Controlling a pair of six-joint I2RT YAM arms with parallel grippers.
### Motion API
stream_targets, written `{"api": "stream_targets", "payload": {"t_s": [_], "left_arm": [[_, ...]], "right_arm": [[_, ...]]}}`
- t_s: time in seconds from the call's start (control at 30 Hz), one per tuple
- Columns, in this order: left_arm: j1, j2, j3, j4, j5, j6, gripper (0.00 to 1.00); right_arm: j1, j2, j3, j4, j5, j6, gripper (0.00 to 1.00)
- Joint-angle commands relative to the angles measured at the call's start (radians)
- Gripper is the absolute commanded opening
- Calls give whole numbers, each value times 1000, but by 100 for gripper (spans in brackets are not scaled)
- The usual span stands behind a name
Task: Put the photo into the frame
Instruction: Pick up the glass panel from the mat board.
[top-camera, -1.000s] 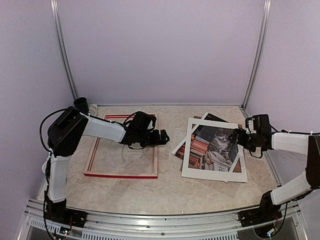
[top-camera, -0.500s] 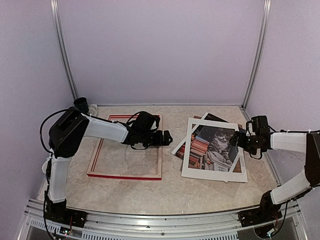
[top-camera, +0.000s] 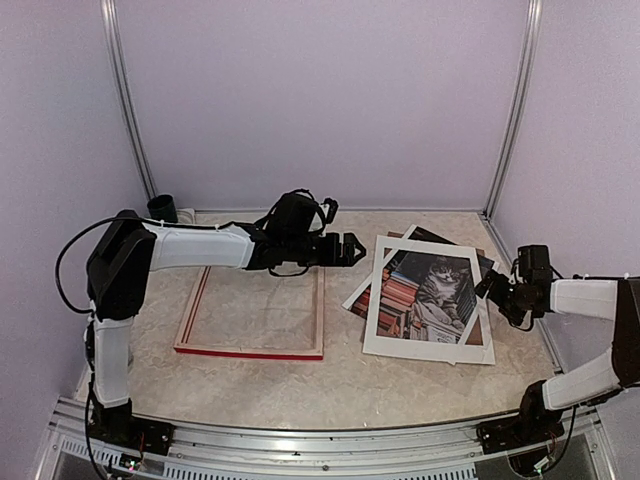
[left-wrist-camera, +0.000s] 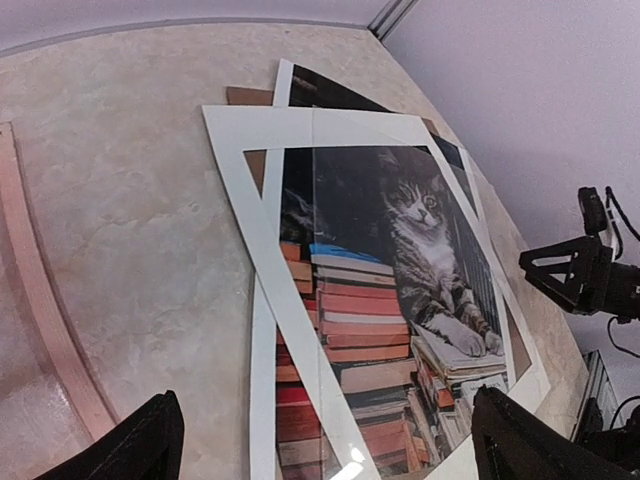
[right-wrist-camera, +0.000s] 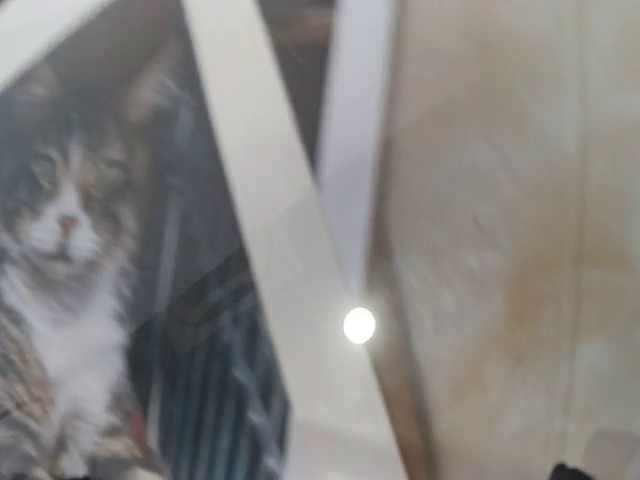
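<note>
The photo (top-camera: 432, 290), a grey tabby cat among stacked books, lies at centre right under a skewed white mat board (top-camera: 375, 322). It also shows in the left wrist view (left-wrist-camera: 400, 300) and, blurred, in the right wrist view (right-wrist-camera: 70, 240). The red frame (top-camera: 250, 352) lies flat at centre left with pale inner edges. My left gripper (top-camera: 346, 250) is open and empty, raised between the frame and the photo, with the jaws wide apart (left-wrist-camera: 335, 445). My right gripper (top-camera: 494, 287) is open and empty, low at the pile's right edge.
A brown backing board (top-camera: 478, 330) lies under the photo pile, its corners sticking out. A black cup (top-camera: 163, 208) stands at the back left corner. Purple walls close in the back and both sides. The metal rail (top-camera: 320, 440) runs along the near edge.
The frame slid a little to the right, then my left gripper left its right edge and rose toward the photo pile. My right gripper drew back right, off the photo.
</note>
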Motion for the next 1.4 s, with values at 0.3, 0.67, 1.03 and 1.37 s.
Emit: {"api": "stream_targets", "payload": {"t_s": [0.3, 0.67, 1.03, 1.37], "left_arm": [[-39, 146, 150, 13, 182, 4, 99], [-67, 191, 198, -150, 170, -1, 99], [-102, 83, 132, -339, 111, -74, 99], [-101, 77, 67, -361, 161, -101, 99]], "right_arm": [[-26, -62, -114, 42, -50, 100, 99], [-38, -76, -149, 58, -77, 115, 99], [-50, -86, -155, 63, -87, 104, 99], [-53, -71, -144, 82, -116, 99, 99]]}}
